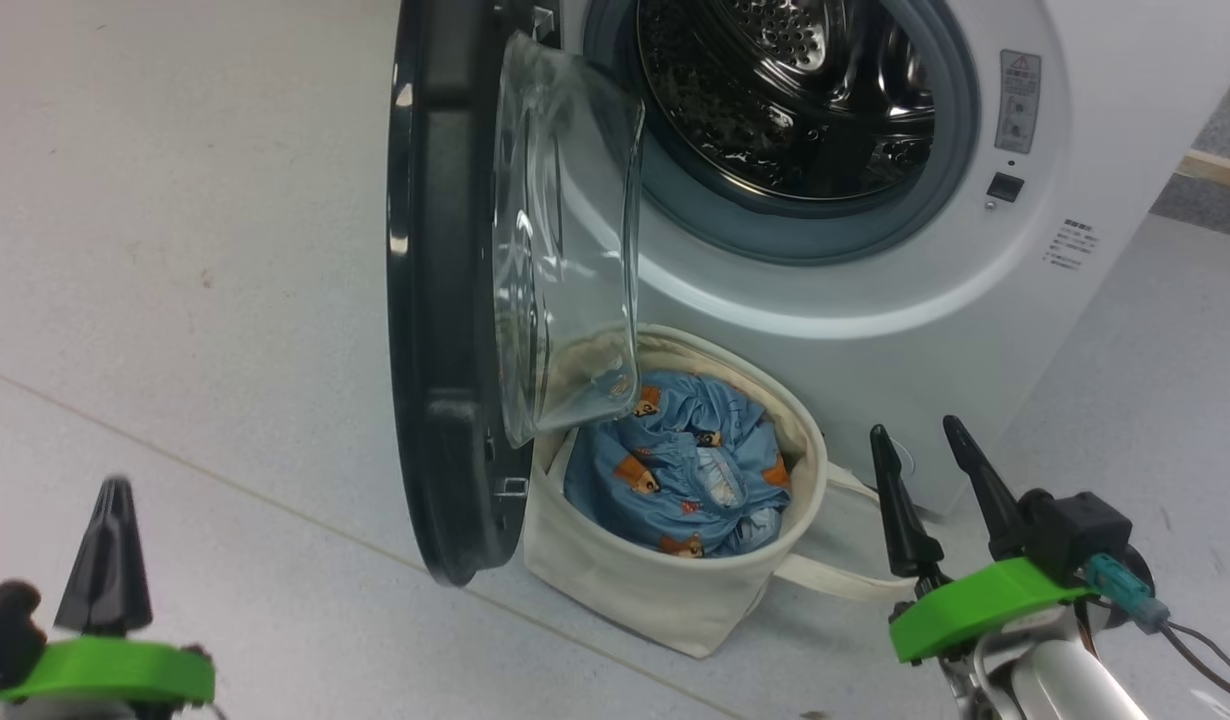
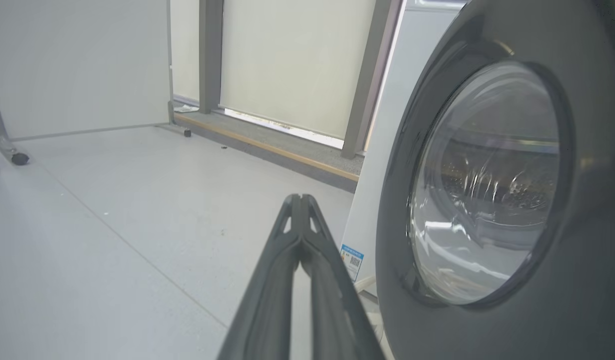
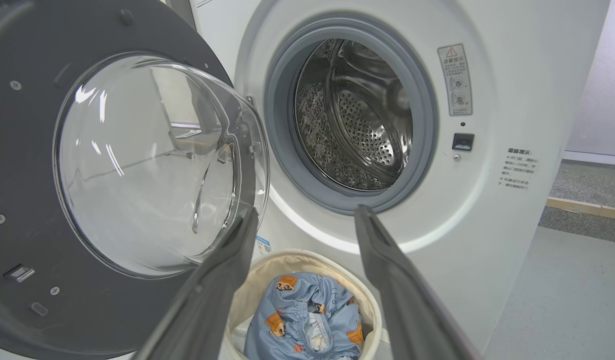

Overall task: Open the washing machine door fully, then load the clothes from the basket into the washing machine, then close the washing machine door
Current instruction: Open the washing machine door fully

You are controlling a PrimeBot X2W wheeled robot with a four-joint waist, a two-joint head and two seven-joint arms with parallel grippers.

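The white washing machine [image 1: 1075, 150] has its steel drum [image 3: 357, 115] exposed. Its black-rimmed door [image 1: 440, 300] stands swung out edge-on, the glass bowl [image 3: 152, 160] bulging toward the drum. The cream basket [image 1: 665, 590] sits on the floor below the opening, partly under the door, holding blue bear-print clothes [image 1: 680, 470]. My right gripper [image 1: 925, 440] is open to the right of the basket, nothing between its fingers [image 3: 387, 260]. My left gripper [image 1: 112, 495] is shut, low at the left, outside the door [image 2: 582, 165], fingertips [image 2: 300, 200] together and empty.
Pale grey floor [image 1: 175, 250] stretches left of the door. A basket handle [image 1: 845, 580] lies on the floor near my right gripper. In the left wrist view a raised wooden-edged ledge [image 2: 267, 145] and window frames stand beyond the machine, and a castor [image 2: 20, 159] at far left.
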